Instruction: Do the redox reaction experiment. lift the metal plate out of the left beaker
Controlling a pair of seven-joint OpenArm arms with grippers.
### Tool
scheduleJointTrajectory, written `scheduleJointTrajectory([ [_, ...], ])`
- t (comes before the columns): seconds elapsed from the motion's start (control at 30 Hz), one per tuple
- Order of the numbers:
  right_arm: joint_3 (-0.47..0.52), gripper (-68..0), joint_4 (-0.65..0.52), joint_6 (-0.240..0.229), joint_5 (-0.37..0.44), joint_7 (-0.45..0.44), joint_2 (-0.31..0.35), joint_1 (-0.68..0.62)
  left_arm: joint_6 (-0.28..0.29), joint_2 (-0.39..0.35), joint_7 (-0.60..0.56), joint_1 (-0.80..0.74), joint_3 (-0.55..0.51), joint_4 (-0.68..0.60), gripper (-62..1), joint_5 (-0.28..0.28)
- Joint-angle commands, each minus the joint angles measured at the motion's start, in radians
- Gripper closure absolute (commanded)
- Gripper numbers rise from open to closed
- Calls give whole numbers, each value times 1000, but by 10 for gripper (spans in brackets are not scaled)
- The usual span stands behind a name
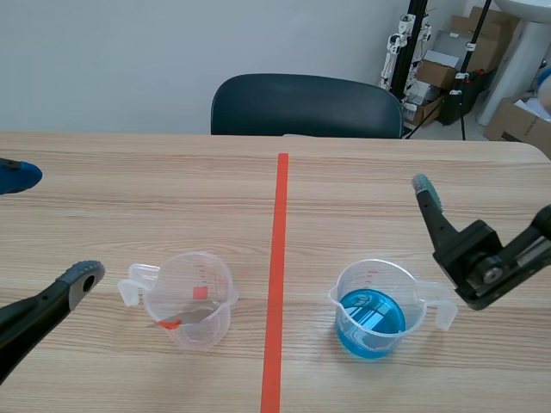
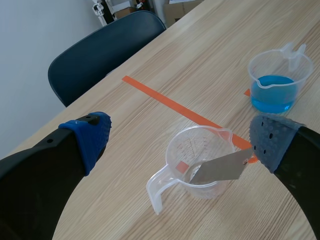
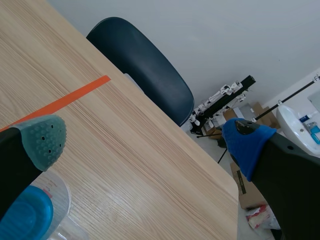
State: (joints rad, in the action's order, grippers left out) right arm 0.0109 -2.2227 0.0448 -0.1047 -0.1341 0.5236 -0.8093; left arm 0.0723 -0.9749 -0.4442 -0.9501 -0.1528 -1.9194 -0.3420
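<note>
A clear left beaker [image 1: 191, 297] stands left of the orange-red tape line, its handle toward the left arm. A grey metal plate [image 2: 220, 167] leans inside it, and its upper end sticks out past the rim. My left gripper [image 2: 181, 137] is open and hangs above and just short of this beaker; the plate's upper end lies close to the grey pad [image 2: 272, 142]. The right beaker [image 1: 372, 314] holds blue liquid. My right gripper [image 3: 145, 140] is open, raised beside and above the right beaker, holding nothing.
A dark chair [image 1: 306, 105] stands behind the table's far edge. Cardboard boxes and stands [image 1: 448, 64] are on the floor at the back right. The tape line [image 1: 277, 275] runs down the table's middle between the beakers.
</note>
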Motion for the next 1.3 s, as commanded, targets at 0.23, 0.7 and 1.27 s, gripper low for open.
scheduleJointTrajectory([
  [0.23, 7, -679, -6, 8, 6, -14, 0, 9, -2, 2, -11, 1, 6, -6, -581, -6],
  [0.7, 8, -679, -6, 8, 0, -13, 0, 9, -2, 2, -7, 3, 6, -6, -581, -6],
  [1.27, 8, -679, -6, 8, 0, -2, 0, 9, 36, 156, -11, -3, 7, 53, -581, -5],
])
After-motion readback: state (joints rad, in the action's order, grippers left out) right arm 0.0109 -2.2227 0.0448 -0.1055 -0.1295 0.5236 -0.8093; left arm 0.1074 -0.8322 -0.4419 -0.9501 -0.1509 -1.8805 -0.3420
